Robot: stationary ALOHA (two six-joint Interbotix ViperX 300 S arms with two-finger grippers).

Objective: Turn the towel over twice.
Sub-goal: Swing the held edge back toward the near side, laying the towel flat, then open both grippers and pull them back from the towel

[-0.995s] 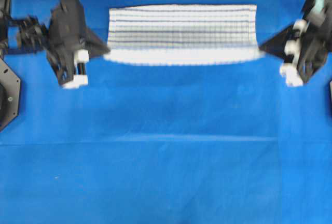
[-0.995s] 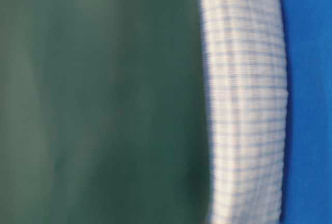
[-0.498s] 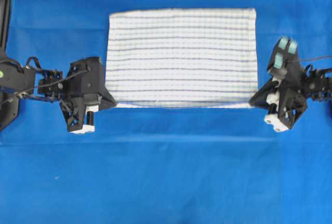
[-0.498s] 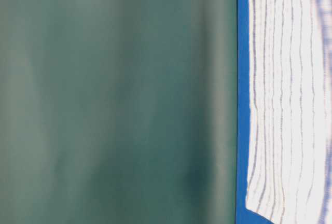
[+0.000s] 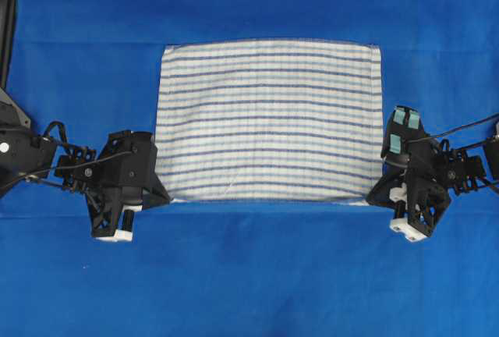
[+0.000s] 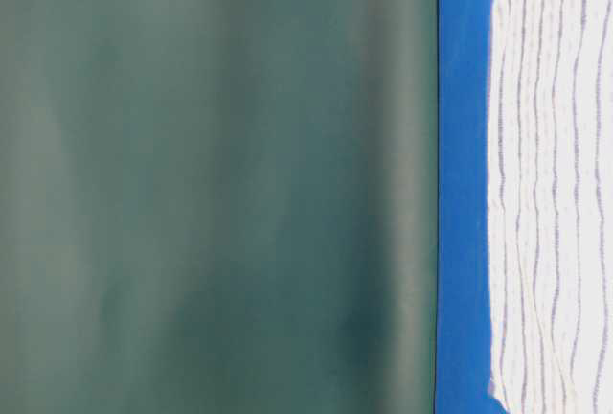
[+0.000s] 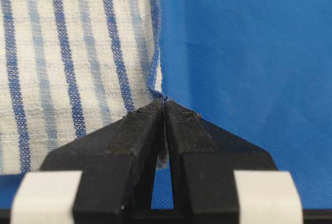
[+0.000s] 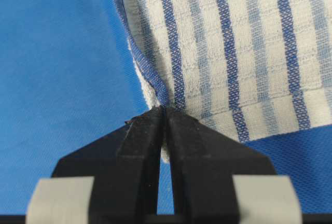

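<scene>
Since the earlier overhead frame, the towel [image 5: 269,118] has been drawn flat on the blue sheet [image 5: 249,274]. Its near corners are pinched by the left gripper [image 7: 164,105] and right gripper [image 8: 164,111]. No writing is legible.

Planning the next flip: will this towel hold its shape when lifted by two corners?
Probably not: the towel is thin woven cloth, so it will likely sag. Its corner crumples in the left gripper, and the right gripper bunches the hem too.

white towel [image 5: 269,118] with blue stripes, plain blue sheet [image 5: 249,274]
</scene>
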